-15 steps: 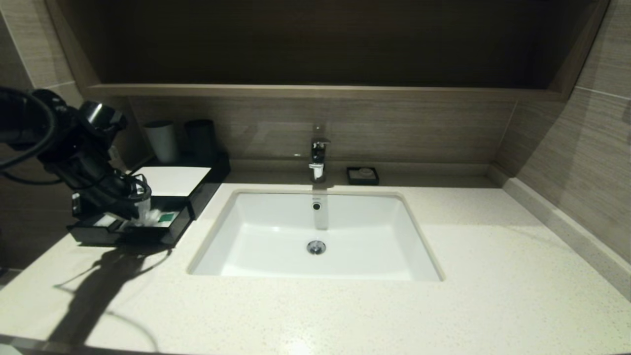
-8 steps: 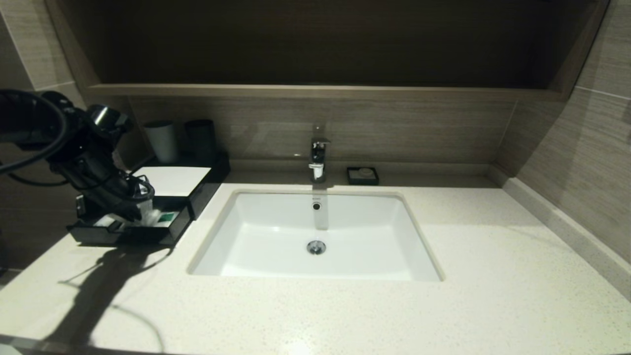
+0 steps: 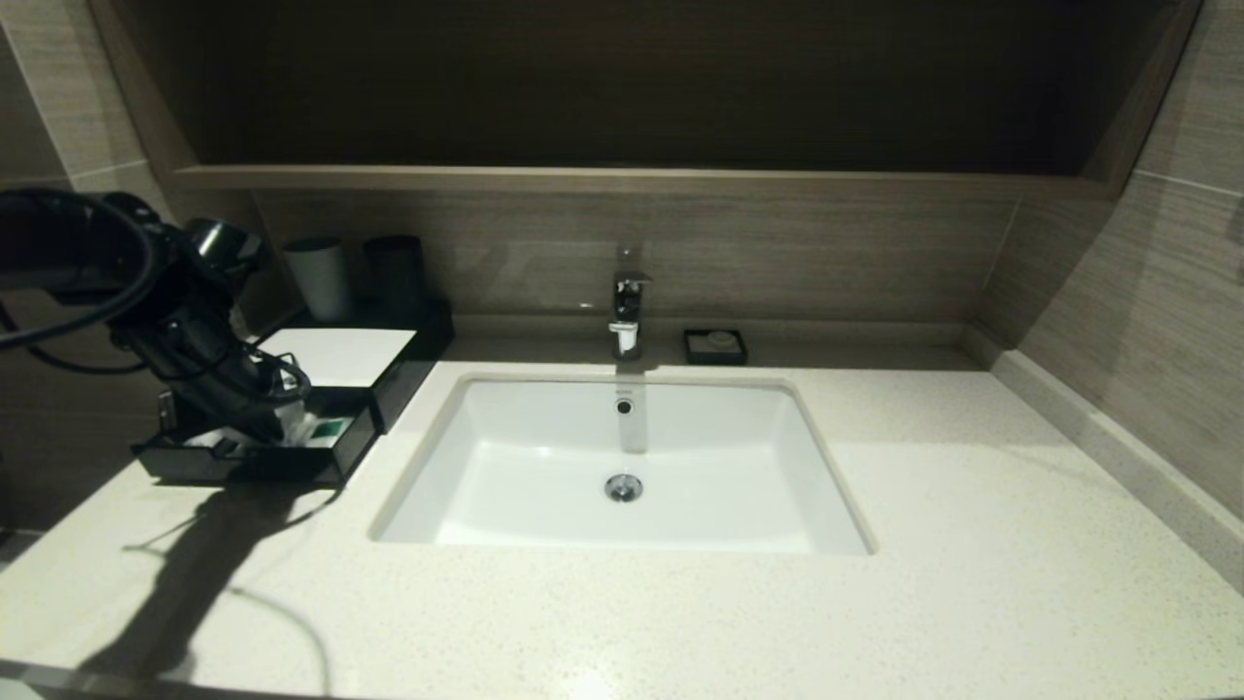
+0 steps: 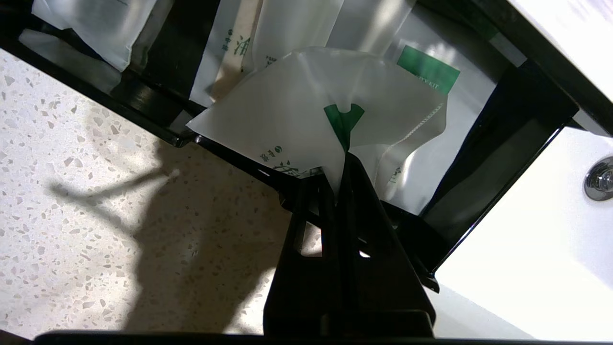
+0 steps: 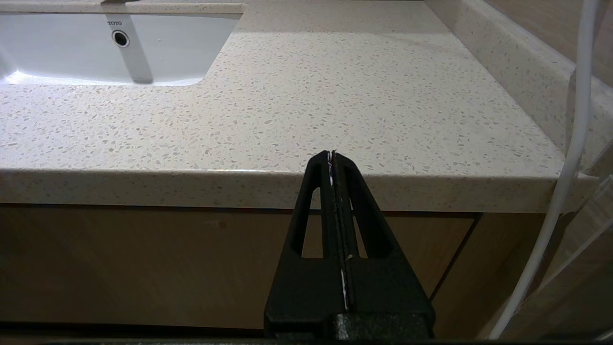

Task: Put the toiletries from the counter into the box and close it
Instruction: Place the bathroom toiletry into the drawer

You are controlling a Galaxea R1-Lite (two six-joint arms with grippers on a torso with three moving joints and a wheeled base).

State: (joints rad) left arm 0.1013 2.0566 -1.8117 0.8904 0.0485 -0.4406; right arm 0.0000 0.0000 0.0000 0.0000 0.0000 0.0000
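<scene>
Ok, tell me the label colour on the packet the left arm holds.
Green, on the frosted packet; clearest in the left wrist view.

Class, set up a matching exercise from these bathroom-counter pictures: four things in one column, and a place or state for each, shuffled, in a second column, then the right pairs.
Things
1. left gripper
2. right gripper
3. drawer of the box
4. soap dish

Places or states
A. pulled open, with packets lying inside
B. shut on a frosted sachet with a green label
C. shut on nothing, before the counter edge
D. against the back wall beside the faucet

Pairs: 1-B, 2-C, 3-A, 4-D
</scene>
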